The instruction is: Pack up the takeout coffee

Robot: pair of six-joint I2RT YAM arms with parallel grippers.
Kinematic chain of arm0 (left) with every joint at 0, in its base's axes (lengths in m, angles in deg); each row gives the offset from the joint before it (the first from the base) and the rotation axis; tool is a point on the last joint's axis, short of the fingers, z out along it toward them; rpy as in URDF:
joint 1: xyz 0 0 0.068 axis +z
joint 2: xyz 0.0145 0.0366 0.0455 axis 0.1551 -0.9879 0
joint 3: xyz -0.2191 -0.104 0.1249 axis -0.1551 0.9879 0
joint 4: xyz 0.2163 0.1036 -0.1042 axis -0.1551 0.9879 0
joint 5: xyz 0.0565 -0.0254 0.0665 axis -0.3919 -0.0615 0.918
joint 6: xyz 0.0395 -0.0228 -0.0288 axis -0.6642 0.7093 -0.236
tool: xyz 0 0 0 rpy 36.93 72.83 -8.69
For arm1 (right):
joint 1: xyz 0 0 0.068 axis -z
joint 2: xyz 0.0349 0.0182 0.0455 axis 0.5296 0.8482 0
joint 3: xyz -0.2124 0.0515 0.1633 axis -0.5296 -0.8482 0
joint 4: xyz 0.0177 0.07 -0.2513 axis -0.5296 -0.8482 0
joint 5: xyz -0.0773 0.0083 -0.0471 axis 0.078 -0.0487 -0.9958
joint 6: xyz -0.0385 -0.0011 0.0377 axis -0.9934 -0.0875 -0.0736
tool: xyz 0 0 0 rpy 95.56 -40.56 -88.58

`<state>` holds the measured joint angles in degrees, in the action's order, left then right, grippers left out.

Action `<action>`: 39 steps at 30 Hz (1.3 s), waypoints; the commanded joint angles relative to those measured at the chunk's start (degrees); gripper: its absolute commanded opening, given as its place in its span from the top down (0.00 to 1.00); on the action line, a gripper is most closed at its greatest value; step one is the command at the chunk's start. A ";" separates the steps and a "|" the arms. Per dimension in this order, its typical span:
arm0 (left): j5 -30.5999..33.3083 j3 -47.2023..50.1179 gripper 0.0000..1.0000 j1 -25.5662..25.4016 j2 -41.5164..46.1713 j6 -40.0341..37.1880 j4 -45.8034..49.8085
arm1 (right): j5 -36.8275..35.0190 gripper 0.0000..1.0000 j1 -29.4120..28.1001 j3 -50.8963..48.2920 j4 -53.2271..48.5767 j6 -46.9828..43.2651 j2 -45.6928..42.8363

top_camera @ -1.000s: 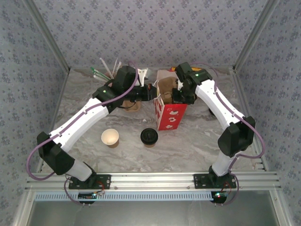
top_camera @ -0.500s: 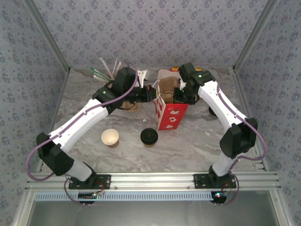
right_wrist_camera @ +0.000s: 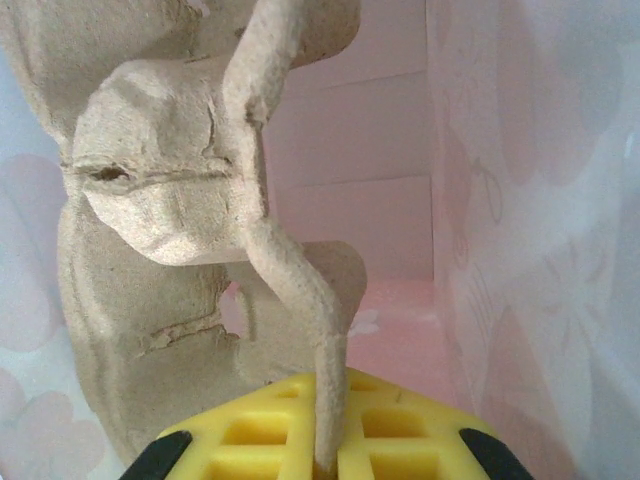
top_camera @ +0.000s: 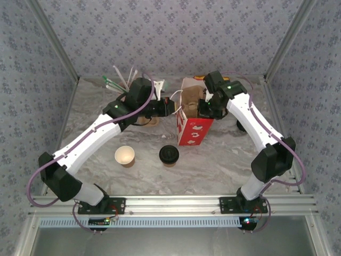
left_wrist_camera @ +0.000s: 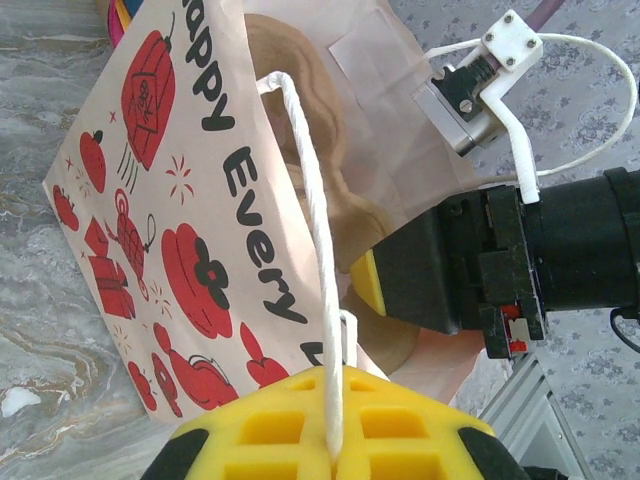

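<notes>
Takeout coffee [top_camera: 168, 154] stands well apart from the left gripper [left_wrist_camera: 335, 455], pinching the bag handle [left_wrist_camera: 310, 250], and right gripper [right_wrist_camera: 325, 455], clamping a pulp tray [right_wrist_camera: 170, 200].

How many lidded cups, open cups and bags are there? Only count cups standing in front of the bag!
Cup with a black lid: 1
Cup with no lid: 1
Paper bag: 1
Total: 3

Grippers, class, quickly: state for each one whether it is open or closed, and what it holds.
Left gripper: closed on the white string handle.
Right gripper: closed on the pulp cup tray.
</notes>
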<state>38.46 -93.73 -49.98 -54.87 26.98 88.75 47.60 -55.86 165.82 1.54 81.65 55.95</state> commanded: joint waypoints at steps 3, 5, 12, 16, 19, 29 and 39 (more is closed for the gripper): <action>0.09 0.05 1.00 -0.35 1.64 -0.29 0.19 | -0.60 0.90 0.51 -1.26 1.01 1.41 -1.60; 0.21 0.23 1.00 -0.41 1.66 -0.20 0.06 | -0.67 0.90 0.50 -1.55 1.20 1.65 -1.67; 0.50 0.23 1.00 -0.39 1.41 0.06 0.11 | -0.03 0.90 0.84 -1.73 1.71 2.20 -1.60; 0.61 0.19 1.00 -0.38 1.47 0.00 -0.04 | 0.21 0.90 1.34 -2.39 2.10 2.52 -1.51; 0.53 -0.08 1.00 -0.27 1.57 0.03 -0.03 | 0.44 0.90 1.50 -3.16 2.68 2.90 -1.51; -1.76 -0.21 1.00 -0.55 0.98 0.98 -2.04 | 1.91 0.90 1.51 -3.92 3.23 3.36 0.12; -2.50 -2.73 1.00 -1.04 -0.66 0.88 -2.09 | 2.57 0.89 1.94 -5.55 4.33 3.48 1.19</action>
<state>37.52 -93.45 -50.48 -54.85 27.72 88.25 49.00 -54.37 161.40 5.89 83.81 55.84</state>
